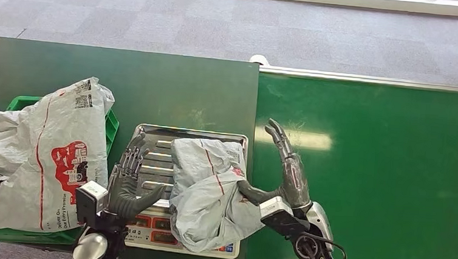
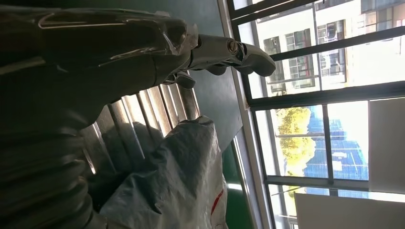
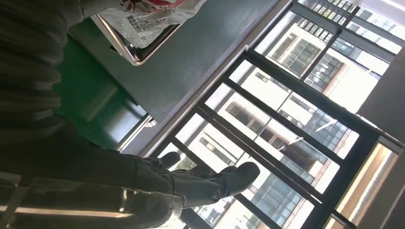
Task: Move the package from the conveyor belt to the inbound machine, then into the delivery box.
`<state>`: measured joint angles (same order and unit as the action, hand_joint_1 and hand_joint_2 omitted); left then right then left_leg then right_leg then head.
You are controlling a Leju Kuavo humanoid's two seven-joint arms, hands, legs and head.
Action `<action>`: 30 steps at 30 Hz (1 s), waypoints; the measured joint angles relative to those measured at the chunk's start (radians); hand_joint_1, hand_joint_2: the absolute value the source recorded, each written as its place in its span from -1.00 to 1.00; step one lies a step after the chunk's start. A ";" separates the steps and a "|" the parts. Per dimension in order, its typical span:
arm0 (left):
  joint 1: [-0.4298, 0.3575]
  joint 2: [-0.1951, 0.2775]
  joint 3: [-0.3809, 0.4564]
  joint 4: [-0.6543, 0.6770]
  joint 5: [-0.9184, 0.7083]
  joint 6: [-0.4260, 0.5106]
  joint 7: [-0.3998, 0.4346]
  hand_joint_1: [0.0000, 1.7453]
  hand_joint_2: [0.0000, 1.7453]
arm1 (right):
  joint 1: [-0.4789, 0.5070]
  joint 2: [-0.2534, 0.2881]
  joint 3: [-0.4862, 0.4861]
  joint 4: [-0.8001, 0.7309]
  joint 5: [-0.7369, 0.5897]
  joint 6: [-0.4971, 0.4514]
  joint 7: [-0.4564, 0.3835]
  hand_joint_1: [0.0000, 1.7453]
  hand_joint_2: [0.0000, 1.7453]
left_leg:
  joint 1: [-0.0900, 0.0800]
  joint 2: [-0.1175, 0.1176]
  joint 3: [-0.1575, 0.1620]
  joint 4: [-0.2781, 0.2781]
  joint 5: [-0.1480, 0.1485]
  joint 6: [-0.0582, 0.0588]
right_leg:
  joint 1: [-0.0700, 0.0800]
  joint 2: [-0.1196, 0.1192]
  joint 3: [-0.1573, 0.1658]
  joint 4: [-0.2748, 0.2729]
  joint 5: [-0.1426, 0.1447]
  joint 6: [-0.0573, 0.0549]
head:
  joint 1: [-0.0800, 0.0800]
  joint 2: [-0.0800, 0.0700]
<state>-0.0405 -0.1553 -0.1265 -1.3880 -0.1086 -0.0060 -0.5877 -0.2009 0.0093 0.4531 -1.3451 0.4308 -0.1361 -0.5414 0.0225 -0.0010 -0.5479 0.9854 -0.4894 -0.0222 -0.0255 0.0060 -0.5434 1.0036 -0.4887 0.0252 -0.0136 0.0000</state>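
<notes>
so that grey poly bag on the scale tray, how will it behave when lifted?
The grey poly bag is creased and overhangs the tray, so it is probably floppy and will sag. Its glossy film may slip between the open left hand and right hand.

Three grey plastic mailer packages: one between both hands, two beyond the left hand. One ribbed steel scale, one green crate.
</notes>
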 joint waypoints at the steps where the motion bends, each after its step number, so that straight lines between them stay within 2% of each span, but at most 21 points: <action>1: 0.002 0.000 0.001 -0.003 0.000 0.000 0.000 -1.00 1.00 | 0.009 0.004 -0.021 -0.006 -0.015 0.016 -0.004 -1.00 1.00 | 0.000 0.000 0.000 0.000 0.000 0.000 | 0.000 0.000 0.000 0.000 0.000 0.000 | 0.000 0.000; 13: 0.011 -0.002 0.006 -0.020 -0.018 0.005 -0.002 -1.00 1.00 | 0.087 0.039 -0.216 -0.046 -0.228 0.212 -0.053 -1.00 1.00 | 0.000 0.000 0.000 0.000 0.000 0.000 | 0.000 0.000 0.000 0.000 0.000 0.000 | 0.000 0.000; 23: 0.014 -0.001 0.016 -0.038 -0.047 0.025 -0.007 -1.00 1.00 | 0.092 0.060 -0.282 -0.039 -0.264 0.267 -0.053 -1.00 1.00 | 0.000 0.000 0.000 0.000 0.000 0.000 | 0.000 0.000 0.000 0.000 0.000 0.000 | 0.000 0.000; 30: 0.022 0.003 -0.005 -0.062 -0.159 0.041 -0.049 -1.00 1.00 | 0.089 0.068 -0.295 -0.023 -0.261 0.271 -0.050 -1.00 1.00 | 0.000 0.000 0.000 0.000 0.000 0.000 | 0.000 0.000 0.000 0.000 0.000 0.000 | 0.000 0.000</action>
<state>-0.0187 -0.1523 -0.1313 -1.4499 -0.2672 0.0347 -0.6370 -0.1117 0.0773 0.1576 -1.3685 0.1697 0.1350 -0.5913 0.0225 -0.0009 -0.5478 0.9854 -0.4894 -0.0222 -0.0255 0.0061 -0.5433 1.0036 -0.4887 0.0252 -0.0135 0.0000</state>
